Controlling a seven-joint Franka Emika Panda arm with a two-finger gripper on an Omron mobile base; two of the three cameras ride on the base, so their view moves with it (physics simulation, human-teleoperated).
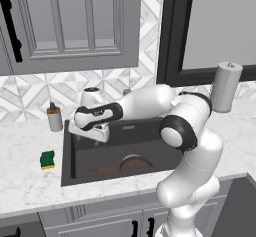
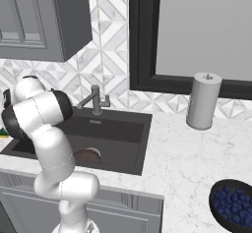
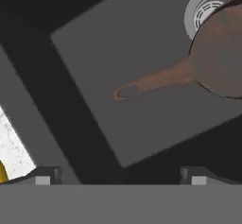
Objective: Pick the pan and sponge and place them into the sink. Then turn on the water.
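Hand view shows pincer (image 3: 120, 176) released above pan (image 3: 220, 53) in sink (image 3: 142, 124); left base view adds sponge (image 1: 47, 159).

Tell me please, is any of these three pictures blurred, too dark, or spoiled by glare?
Left base view: even flat light, no glare, slightly soft; the green sponge reads clearly on the counter. Right base view: equally even, the faucet distinct. Hand view: darkest and softest, the pan dull against the sink floor, and the open gripper fingertips are hazy.
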